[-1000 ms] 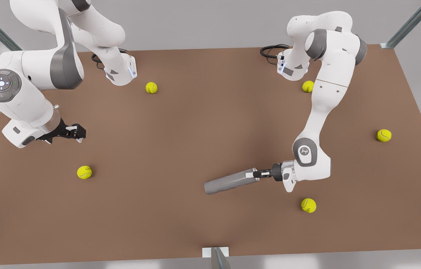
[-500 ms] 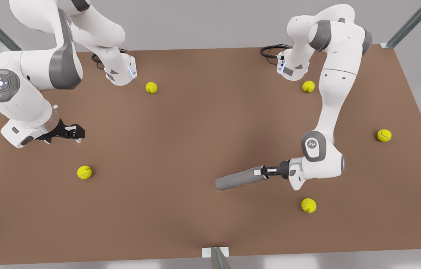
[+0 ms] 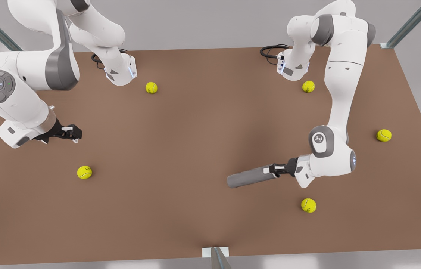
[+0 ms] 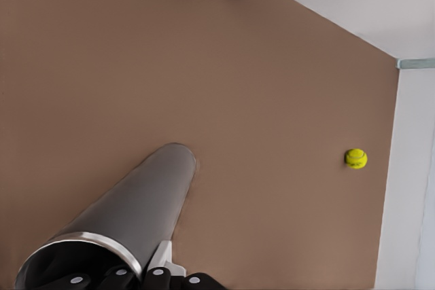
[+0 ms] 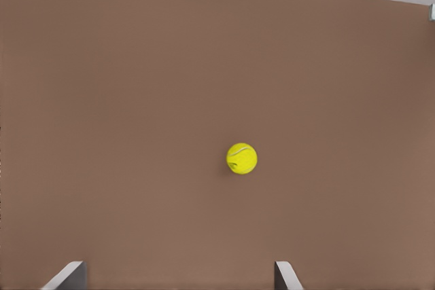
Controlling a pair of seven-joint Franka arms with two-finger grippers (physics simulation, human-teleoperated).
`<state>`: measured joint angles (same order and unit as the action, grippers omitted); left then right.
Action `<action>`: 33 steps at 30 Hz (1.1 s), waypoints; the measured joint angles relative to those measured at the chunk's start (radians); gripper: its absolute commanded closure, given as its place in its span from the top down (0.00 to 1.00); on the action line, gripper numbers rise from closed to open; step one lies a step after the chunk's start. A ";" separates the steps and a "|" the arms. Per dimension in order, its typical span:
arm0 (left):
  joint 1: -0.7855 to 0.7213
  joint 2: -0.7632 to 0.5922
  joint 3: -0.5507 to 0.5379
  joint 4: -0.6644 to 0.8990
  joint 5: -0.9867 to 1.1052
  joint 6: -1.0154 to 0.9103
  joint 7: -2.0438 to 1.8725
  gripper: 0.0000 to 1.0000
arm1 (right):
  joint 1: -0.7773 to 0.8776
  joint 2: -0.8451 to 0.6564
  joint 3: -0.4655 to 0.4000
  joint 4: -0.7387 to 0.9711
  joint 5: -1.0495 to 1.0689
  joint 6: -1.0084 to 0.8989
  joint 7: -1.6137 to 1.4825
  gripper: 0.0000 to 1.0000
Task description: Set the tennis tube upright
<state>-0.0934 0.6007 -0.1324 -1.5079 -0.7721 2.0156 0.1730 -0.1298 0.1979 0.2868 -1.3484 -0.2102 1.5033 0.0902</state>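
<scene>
The grey tennis tube [image 3: 249, 176] lies nearly flat on the brown table [image 3: 203, 123], right of centre in the front view. Its closed end points to the front view's left. My left gripper [image 3: 274, 170] is shut on the rim of its hollow end. In the left wrist view the tube [image 4: 139, 212] stretches away from me, with one finger [image 4: 160, 257] pressed against its outer wall. My right gripper [image 3: 76, 132] waits open at the front view's left, above a tennis ball [image 3: 84, 172]. Its fingertips [image 5: 68, 276] stand wide apart with that ball [image 5: 241, 158] beyond them.
More tennis balls lie about: one close to the tube [image 3: 308, 205], one at the right edge [image 3: 383, 135], and one beside each arm base [image 3: 151, 87] [image 3: 308, 86]. A metal bracket [image 3: 215, 253] sits at the near table edge.
My left gripper has dragged the tube toward the front view's right, and the arm's elbow swung the same way. The right gripper drifted slightly to the left.
</scene>
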 measured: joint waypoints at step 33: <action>0.008 -0.188 0.091 0.002 0.680 -0.195 -0.375 0.21 | 0.007 0.000 0.000 0.000 -0.001 0.000 0.000 1.00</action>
<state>-0.0859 0.4127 -0.0414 -1.5064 -0.0925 1.8208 -0.2016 -0.1227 0.1980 0.2868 -1.3484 -0.2111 1.5033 0.0905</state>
